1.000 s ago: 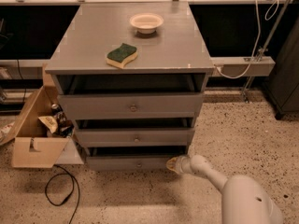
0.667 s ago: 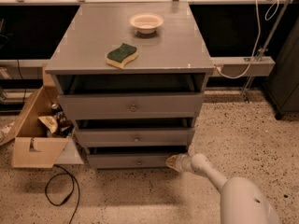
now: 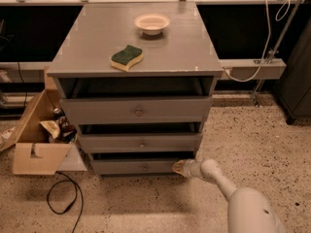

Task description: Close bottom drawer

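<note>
The grey three-drawer chest point(image 3: 136, 47) stands in the middle of the camera view. Its bottom drawer point(image 3: 138, 166) is the lowest one, with a shallow wide front and a small round knob point(image 3: 144, 167). Its front sits close under the middle drawer point(image 3: 141, 142), with a dark gap above it. My gripper point(image 3: 179, 167) is at the end of the white arm point(image 3: 218, 178), low near the floor, its tip against the right end of the bottom drawer's front.
A green and yellow sponge point(image 3: 127, 57) and a cream bowl point(image 3: 151, 23) lie on the chest top. An open cardboard box point(image 3: 36, 135) with clutter stands left of the chest, with a black cable point(image 3: 63, 200) on the speckled floor. A dark cabinet point(image 3: 299, 76) is at the right.
The bottom drawer's front has moved back toward the chest, and my gripper has followed it a little to the left.
</note>
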Robot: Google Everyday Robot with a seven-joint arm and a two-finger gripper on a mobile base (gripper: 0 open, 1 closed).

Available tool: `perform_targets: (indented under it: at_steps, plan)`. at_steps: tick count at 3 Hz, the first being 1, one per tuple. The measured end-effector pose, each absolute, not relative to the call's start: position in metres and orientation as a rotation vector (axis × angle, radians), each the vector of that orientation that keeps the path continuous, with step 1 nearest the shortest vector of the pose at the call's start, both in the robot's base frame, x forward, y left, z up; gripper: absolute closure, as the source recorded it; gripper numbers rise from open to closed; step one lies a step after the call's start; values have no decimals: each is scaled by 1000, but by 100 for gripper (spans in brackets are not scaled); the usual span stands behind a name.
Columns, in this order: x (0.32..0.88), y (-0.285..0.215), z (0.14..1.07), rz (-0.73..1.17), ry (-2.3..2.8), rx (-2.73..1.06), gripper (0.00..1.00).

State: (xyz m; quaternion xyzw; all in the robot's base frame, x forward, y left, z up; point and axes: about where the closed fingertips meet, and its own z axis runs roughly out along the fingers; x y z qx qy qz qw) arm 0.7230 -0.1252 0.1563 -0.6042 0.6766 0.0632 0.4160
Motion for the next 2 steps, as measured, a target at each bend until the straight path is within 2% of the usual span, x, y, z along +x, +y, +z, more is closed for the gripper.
perform_targets:
  at_steps: [2]
  plan:
    - [662, -167, 159, 240, 1716, -1455, 100]
